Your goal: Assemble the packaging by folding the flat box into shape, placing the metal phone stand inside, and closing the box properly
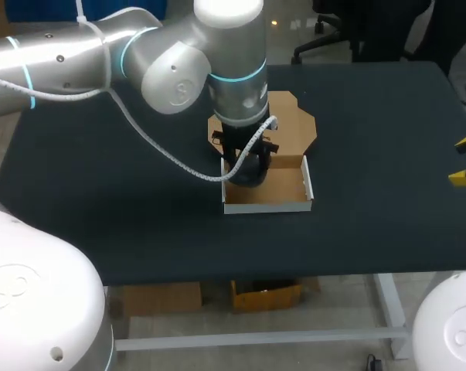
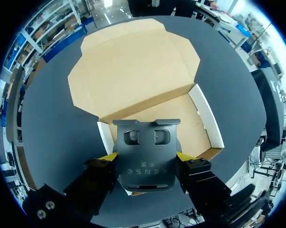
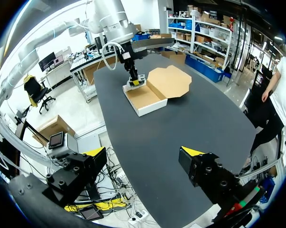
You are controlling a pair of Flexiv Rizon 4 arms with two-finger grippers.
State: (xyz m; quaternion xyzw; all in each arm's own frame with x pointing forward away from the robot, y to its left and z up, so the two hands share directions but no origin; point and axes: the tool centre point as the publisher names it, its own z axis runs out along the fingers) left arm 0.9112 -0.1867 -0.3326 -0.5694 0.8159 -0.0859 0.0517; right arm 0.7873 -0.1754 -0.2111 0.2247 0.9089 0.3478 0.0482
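The brown cardboard box (image 1: pixel 268 206) stands folded into an open tray with white walls at the table's middle, its lid (image 1: pixel 291 124) lying flat behind it. My left gripper (image 1: pixel 248 164) hangs over the tray's left end, shut on the dark metal phone stand (image 1: pixel 252 174). In the left wrist view the yellow-tipped fingers (image 2: pixel 107 157) press on both sides of the phone stand (image 2: pixel 145 142), which hangs over the near corner of the box (image 2: pixel 207 118) with the lid (image 2: pixel 133 66) ahead. My right gripper (image 1: pixel 464 161) is open and empty at the table's right edge, far from the box (image 3: pixel 143 97).
The black table (image 1: pixel 101 193) carries nothing else around the box. My left arm (image 1: pixel 140 58) crosses from the far left over the table's back part.
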